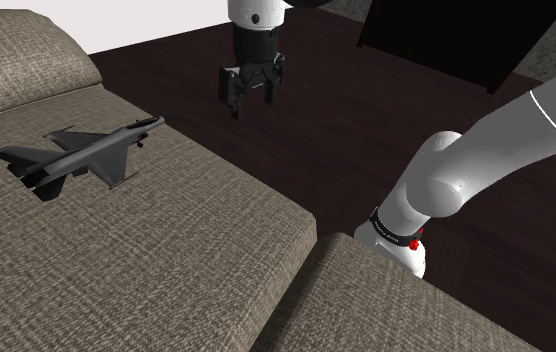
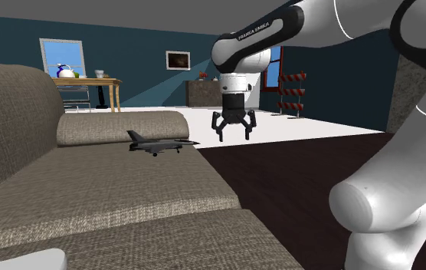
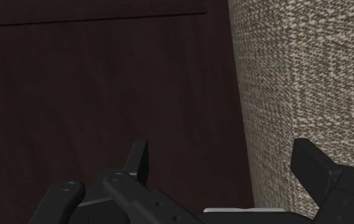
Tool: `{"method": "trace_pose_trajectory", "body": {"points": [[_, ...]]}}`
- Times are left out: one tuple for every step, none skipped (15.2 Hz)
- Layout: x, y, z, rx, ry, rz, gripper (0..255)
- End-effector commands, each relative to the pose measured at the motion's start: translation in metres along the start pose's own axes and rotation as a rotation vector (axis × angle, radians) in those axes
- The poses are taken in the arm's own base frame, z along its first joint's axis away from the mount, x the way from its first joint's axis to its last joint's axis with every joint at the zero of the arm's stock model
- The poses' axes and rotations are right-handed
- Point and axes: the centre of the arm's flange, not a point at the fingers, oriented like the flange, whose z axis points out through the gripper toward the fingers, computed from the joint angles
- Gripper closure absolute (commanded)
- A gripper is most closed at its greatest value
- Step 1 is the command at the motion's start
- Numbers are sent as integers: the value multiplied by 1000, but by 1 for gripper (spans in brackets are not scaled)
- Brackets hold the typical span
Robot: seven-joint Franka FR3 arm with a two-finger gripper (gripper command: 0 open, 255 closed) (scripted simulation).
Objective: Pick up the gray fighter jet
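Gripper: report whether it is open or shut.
Open. The gripper has its fingers standing apart, with nothing between them, above the floor.

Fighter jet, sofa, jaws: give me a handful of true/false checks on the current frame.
1. The gray fighter jet lies on the sofa seat. True.
2. The jaws are shut on the jet. False: they stand open and empty, well apart from it.
3. The jaws hang over the dark floor, just off the sofa's edge. True.
4. The jet lies on its back. False: it sits level on its belly, tail fin up.
5. In the shoulder view the jet is left of the jaws. True.
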Motion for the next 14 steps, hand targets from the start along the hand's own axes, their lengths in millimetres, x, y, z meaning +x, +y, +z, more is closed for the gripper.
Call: {"method": "trace_pose_trajectory", "body": {"points": [[3,-25,6,7,3,-2,0],[5,-38,6,10,5,-4,0],[7,-50,7,13,7,-6,0],[9,-63,8,16,9,-7,0],[11,-75,8,19,10,-9,0],[12,-88,9,22,12,-11,0],[14,-100,9,25,14,-12,0],[16,-113,10,28,15,-14,0],[18,-125,10,31,17,-16,0],[20,-138,11,34,19,-17,0],[22,-151,11,37,20,-19,0],[23,-163,12,40,22,-20,0],[25,-176,12,43,24,-22,0],[27,-188,12,46,25,-24,0]]}}
